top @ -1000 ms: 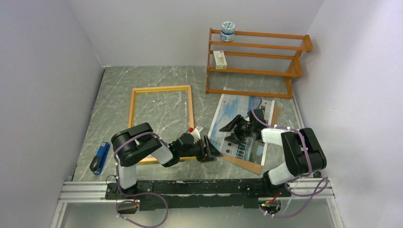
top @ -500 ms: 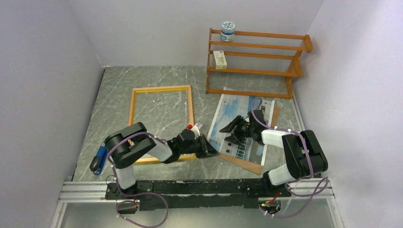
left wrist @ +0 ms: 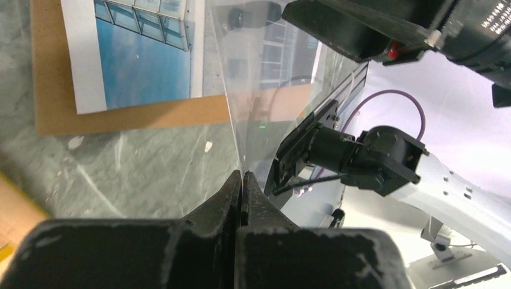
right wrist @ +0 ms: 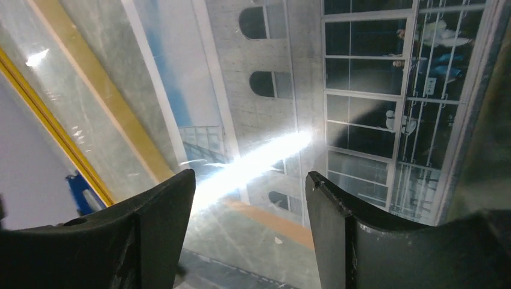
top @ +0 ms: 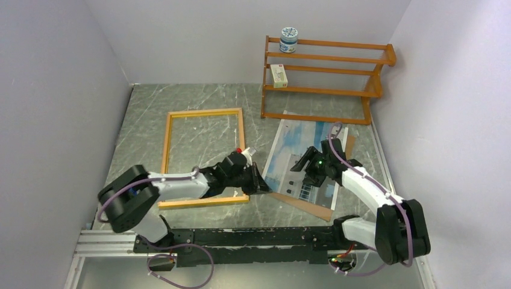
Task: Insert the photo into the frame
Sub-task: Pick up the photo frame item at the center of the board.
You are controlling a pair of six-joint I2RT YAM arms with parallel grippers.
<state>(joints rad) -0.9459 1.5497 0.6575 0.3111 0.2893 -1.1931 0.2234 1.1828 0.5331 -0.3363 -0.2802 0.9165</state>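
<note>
The photo (top: 294,137) lies right of the frame (top: 205,112) on a backing board (top: 314,206), long axis near-to-far; the right gripper (top: 311,170) hangs over it, jaws released, while the left gripper (top: 260,184) has its jaws clenched on a clear sheet (left wrist: 271,90)

the photo (top: 288,147), a print of a white building under blue sky, lies flat and face up, slightly skewed, just right of the frame (top: 205,112), a thin orange-yellow rectangle lying flat, long sides running front to back
</note>
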